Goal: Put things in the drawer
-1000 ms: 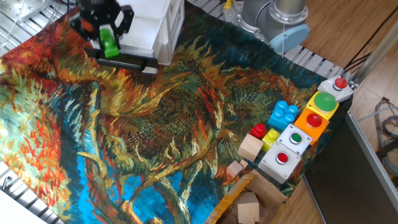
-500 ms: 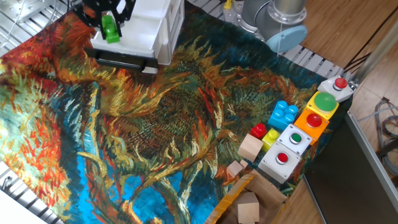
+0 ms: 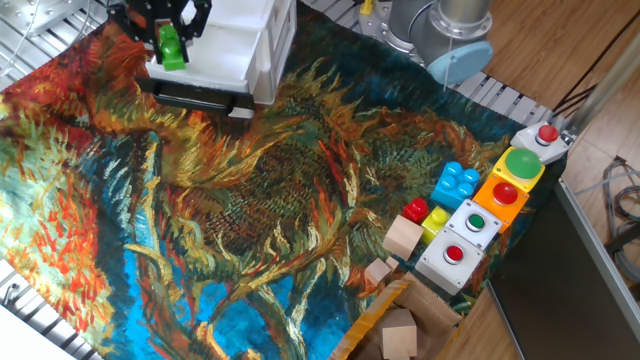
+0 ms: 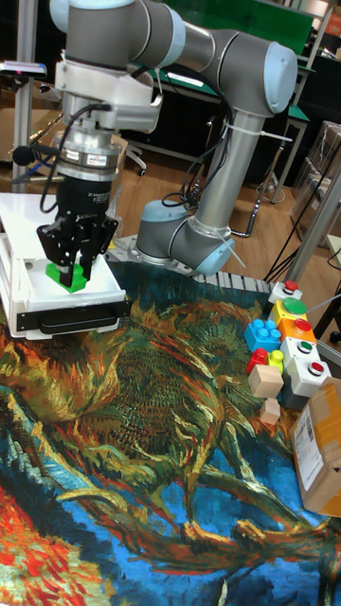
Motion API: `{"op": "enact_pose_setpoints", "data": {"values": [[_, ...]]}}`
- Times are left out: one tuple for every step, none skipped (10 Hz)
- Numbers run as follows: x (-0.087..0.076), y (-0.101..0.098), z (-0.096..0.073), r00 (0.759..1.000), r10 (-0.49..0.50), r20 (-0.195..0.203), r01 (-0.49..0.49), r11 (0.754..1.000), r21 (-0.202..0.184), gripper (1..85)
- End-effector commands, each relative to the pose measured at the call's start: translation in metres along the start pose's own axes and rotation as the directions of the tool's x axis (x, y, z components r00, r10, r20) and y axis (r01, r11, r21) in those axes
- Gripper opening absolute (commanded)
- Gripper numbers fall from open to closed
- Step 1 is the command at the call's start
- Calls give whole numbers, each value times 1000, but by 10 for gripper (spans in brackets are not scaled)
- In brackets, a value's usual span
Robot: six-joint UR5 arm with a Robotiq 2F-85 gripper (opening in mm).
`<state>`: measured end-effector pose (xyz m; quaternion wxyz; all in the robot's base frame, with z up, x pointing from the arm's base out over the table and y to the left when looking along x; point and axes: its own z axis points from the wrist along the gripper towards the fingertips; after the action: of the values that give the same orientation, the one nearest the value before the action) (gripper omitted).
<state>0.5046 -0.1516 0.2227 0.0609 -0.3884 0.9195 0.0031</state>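
Note:
A small bright green brick (image 3: 173,52) hangs between the black fingers of my gripper (image 3: 171,42), which is shut on it. In the tall fixed view the green brick (image 4: 64,278) sits at the tips of the gripper (image 4: 72,271), low over the white tray of the open drawer (image 4: 100,295). That drawer (image 3: 215,62) sticks out of the small white cabinet (image 3: 272,40) at the table's far left corner. A dark front panel (image 4: 71,322) runs along the drawer's near edge. Whether the brick touches the drawer floor, I cannot tell.
On the right edge of the painted cloth lie a blue brick (image 3: 458,183), a red brick (image 3: 416,210), a yellow brick (image 3: 436,218) and wooden cubes (image 3: 402,238). Beside them stands a button box (image 3: 497,200). A cardboard box (image 3: 400,328) sits at the front right. The arm's base (image 3: 440,30) is behind.
My gripper has carried the green brick from above the drawer's front edge further back, over the white tray. Nothing else on the table has moved.

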Motion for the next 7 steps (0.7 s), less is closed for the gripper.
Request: {"op": "enact_pose_setpoints", "data": {"values": [[4, 14, 1, 987, 159, 32, -157, 986, -59, 13], [11, 18, -2, 986, 162, 34, -160, 986, -54, 13], [11, 20, -3, 985, 169, 39, -166, 984, -56, 13], [10, 12, -3, 987, 156, 47, -155, 988, -27, 13], [9, 9, -3, 989, 139, 55, -138, 990, -16, 13], [10, 7, -3, 990, 129, 53, -128, 992, -8, 13], [11, 9, -3, 988, 150, 45, -149, 989, -14, 13]]}}
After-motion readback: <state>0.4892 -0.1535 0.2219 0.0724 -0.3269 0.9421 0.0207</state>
